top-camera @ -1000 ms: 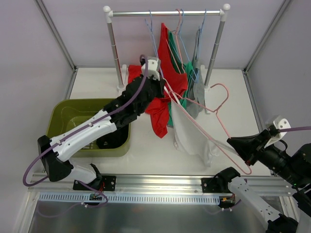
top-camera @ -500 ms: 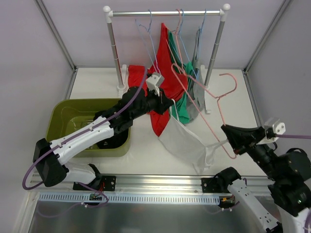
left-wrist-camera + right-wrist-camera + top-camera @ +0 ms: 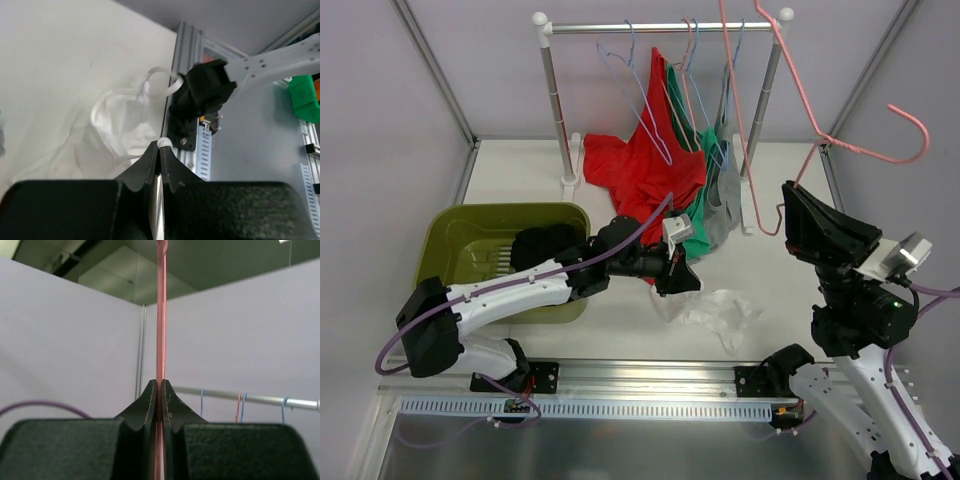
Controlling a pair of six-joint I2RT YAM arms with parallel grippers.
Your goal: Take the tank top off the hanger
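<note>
The white tank top [image 3: 717,308] lies crumpled on the table near the front rail, off the hanger. It also shows in the left wrist view [image 3: 117,125]. My left gripper [image 3: 685,283] is well above its left edge, shut on a thin white strap that shows at the fingertips in the left wrist view [image 3: 161,145]. My right gripper [image 3: 790,192] is raised at the right and shut on the bare pink hanger [image 3: 790,70], which points up past the rail. In the right wrist view [image 3: 160,385] the pink hanger wire [image 3: 160,315] runs straight up from the shut jaws.
A clothes rack [image 3: 660,28] at the back holds red [image 3: 650,170], green and grey garments on blue and pink hangers. A green bin [image 3: 450,225] with a dark garment [image 3: 542,245] sits at the left. An aluminium rail [image 3: 650,375] runs along the front edge.
My right gripper swung the pink hanger up and away, out of the white tank top. My left gripper moved down and right with the top, which dropped onto the table.
</note>
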